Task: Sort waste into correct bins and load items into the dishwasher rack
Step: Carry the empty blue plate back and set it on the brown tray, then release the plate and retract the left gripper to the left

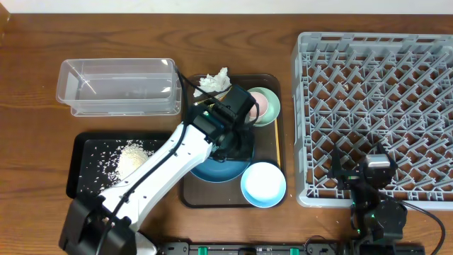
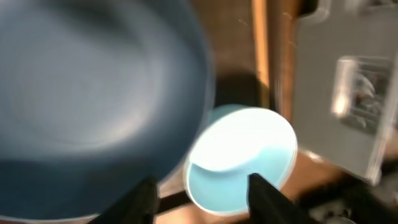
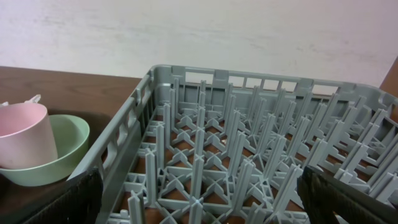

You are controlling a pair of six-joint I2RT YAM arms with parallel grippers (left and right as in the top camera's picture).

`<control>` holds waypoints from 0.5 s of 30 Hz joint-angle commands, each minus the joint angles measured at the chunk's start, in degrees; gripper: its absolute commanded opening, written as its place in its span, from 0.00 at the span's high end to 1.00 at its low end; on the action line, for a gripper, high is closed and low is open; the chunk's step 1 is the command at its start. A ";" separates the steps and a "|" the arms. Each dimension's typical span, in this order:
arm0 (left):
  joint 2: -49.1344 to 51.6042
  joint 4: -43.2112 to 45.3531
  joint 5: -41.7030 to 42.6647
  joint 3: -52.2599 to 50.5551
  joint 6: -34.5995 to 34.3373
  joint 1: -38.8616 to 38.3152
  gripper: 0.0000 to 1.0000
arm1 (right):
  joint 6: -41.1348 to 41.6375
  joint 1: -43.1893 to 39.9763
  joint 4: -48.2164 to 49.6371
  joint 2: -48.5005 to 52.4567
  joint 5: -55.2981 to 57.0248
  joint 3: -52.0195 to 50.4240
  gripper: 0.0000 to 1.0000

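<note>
The left claw [image 2: 202,198], half open and empty, hovers over the dish [image 1: 212,172] at mid-frame, the right claw [image 1: 357,166] gapes empty lower right; closing off-centre could knock the dish's rim into the bowl [image 1: 263,184].

1. Overhead looked straight down from afar on the whole table [image 1: 35,142].
2. Left wrist looked down, close, on dark-blue dish [image 2: 93,106] and light-blue bowl [image 2: 242,155].
3. Right wrist looked low across the rack [image 3: 249,174], shared with overhead.
</note>
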 commanded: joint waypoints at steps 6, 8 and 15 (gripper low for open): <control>-4.07 -6.40 7.10 1.57 5.33 -3.34 0.36 | -0.50 0.57 -0.24 -0.07 0.09 -0.07 0.01; -4.07 -6.36 5.55 0.68 5.25 -5.07 0.34 | -0.50 0.57 -0.24 -0.07 0.11 -0.07 0.01; -4.02 -6.32 -3.82 0.33 5.11 -7.54 0.16 | -0.50 0.57 -0.24 -0.07 0.09 -0.07 0.01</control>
